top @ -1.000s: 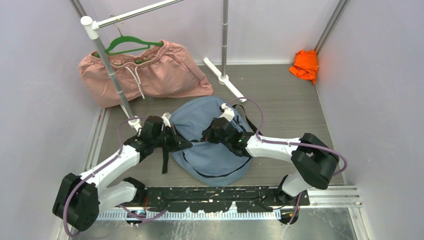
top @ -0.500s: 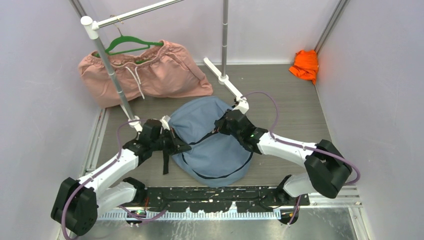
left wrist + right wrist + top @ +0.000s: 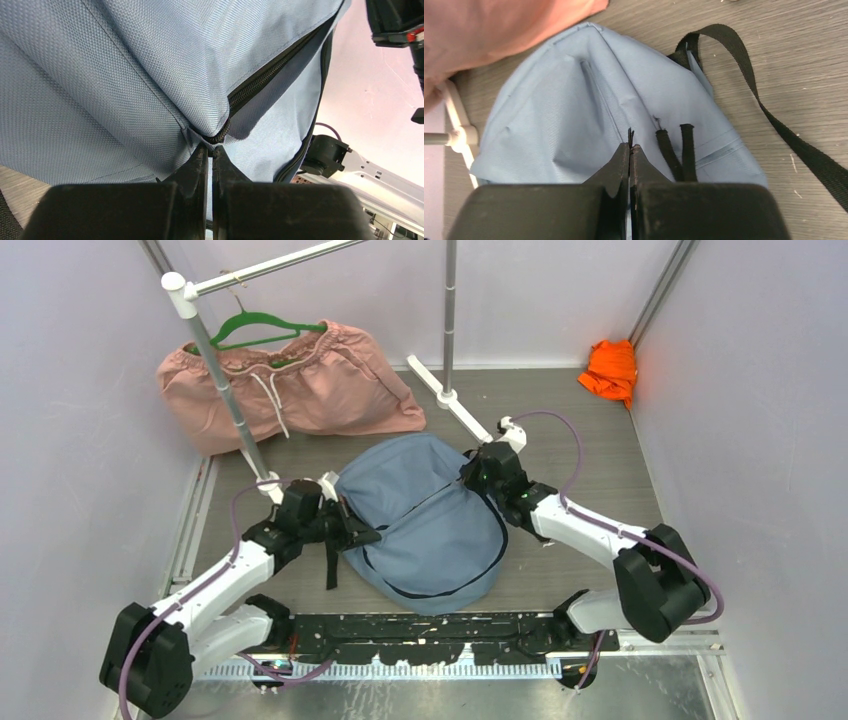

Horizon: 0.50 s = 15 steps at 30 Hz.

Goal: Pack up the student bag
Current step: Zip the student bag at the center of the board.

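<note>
The student bag (image 3: 425,525), dusty blue with black zipper trim, lies on the floor between my arms. My left gripper (image 3: 372,533) is at its left edge. In the left wrist view that gripper (image 3: 210,149) is shut on a fold of the bag (image 3: 125,85) just below the end of the black zipper (image 3: 265,80). At the bag's far right side my right gripper (image 3: 470,476) is also closed. The right wrist view shows this gripper (image 3: 630,146) pinching a thin black zipper tab on the bag (image 3: 569,115). A black strap (image 3: 749,85) trails over the floor.
A pink drawstring garment (image 3: 300,390) on a green hanger (image 3: 262,328) lies at the back left under a white rack pole (image 3: 222,380). The rack's white foot (image 3: 452,400) sits just behind the bag. An orange cloth (image 3: 612,370) is in the far right corner. Walls close in on all sides.
My right gripper has travelled from the middle of the bag to its far right side, still shut. The bag's top has kept nearly the same place and shape. The left gripper has kept its hold.
</note>
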Each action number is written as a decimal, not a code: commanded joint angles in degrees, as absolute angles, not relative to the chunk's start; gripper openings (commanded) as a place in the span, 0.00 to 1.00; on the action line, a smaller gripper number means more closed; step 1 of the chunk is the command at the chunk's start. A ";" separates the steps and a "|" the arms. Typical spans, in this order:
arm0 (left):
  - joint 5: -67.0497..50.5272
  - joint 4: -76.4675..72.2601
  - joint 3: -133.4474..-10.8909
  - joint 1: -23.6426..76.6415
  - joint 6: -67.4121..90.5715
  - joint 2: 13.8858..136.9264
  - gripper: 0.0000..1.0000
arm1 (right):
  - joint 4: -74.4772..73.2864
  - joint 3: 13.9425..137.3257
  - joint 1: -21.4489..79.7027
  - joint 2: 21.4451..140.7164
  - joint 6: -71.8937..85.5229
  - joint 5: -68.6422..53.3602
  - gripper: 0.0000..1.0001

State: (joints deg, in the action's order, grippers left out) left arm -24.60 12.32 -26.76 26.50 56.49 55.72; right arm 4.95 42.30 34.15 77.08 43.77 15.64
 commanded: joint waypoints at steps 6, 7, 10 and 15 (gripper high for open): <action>-24.18 19.96 -27.60 26.63 54.40 52.57 0.00 | 6.57 44.80 30.70 80.86 36.20 18.16 0.01; -24.15 20.04 -27.60 26.63 54.40 52.49 0.00 | 6.90 44.71 30.41 81.53 36.33 18.11 0.01; -24.08 20.44 -27.76 26.63 54.40 52.47 0.00 | 7.98 44.33 29.20 84.06 37.13 16.84 0.01; -24.32 20.96 -28.44 26.63 54.25 52.47 0.00 | 6.57 47.09 28.48 86.90 35.65 12.68 0.01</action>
State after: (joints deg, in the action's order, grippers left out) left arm -23.53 13.19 -26.92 26.57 56.49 53.69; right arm 5.61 43.22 30.87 85.71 39.07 9.87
